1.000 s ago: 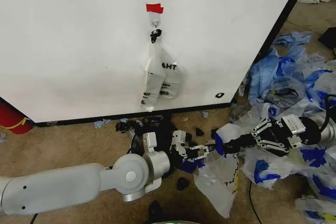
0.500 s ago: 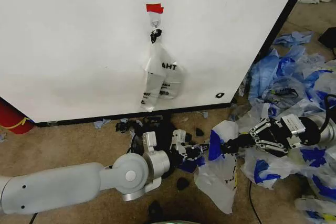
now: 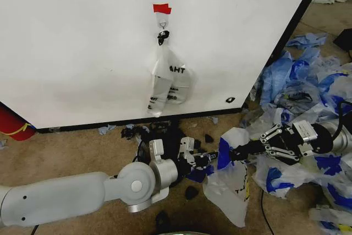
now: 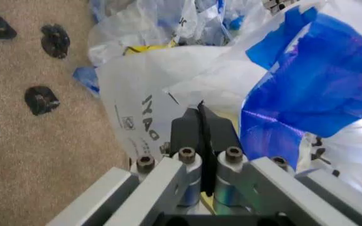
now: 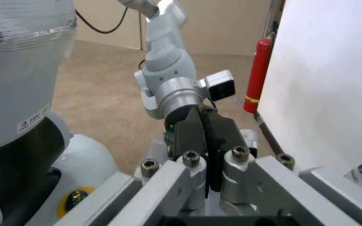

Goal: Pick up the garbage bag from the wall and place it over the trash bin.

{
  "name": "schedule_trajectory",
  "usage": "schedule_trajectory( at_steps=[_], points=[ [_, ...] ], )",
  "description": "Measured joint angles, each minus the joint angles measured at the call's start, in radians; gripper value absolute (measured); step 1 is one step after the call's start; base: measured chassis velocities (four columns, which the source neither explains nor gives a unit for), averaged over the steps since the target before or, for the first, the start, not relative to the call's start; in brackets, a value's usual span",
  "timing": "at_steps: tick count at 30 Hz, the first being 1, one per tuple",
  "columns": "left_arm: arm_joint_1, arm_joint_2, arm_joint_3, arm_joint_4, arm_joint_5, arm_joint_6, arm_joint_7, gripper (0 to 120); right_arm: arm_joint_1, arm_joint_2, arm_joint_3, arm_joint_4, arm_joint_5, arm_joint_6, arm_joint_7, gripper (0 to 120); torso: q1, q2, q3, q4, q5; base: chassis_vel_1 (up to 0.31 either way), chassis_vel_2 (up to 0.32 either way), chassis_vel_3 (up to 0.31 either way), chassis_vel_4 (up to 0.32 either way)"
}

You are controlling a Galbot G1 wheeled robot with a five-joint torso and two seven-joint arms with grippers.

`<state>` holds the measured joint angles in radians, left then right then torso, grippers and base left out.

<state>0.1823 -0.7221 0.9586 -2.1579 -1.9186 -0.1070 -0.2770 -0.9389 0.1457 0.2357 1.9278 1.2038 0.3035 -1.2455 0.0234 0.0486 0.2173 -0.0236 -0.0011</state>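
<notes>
The garbage bag is thin white plastic with blue patches and black lettering. It hangs low over the carpet between my two grippers. My left gripper is shut at the bag's left edge; in the left wrist view its fingers are pressed together against the bag. My right gripper is shut on the blue top of the bag from the right. The wall stands behind. The black trash bin is mostly hidden behind my left wrist.
A narrower white bag with black lettering hangs from the hook under red tape. A heap of white and blue bags covers the floor at right. A red cylinder stands at far left. Black scraps lie on the carpet.
My right gripper has hardly moved. The bag's upper part has bunched up and risen between the grippers. The left arm has hardly moved.
</notes>
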Motion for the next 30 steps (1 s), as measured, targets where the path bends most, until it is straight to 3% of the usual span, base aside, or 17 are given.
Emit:
schedule_trajectory(
  at_steps=[30],
  points=[
    [0.087,0.112,-0.109,-0.051,0.028,-0.014,-0.028,0,0.033,0.041,0.006,-0.177,0.077,0.012,-0.021,0,0.0,0.0,0.0,0.0,0.0,0.0,0.0,0.0,0.0]
  ],
)
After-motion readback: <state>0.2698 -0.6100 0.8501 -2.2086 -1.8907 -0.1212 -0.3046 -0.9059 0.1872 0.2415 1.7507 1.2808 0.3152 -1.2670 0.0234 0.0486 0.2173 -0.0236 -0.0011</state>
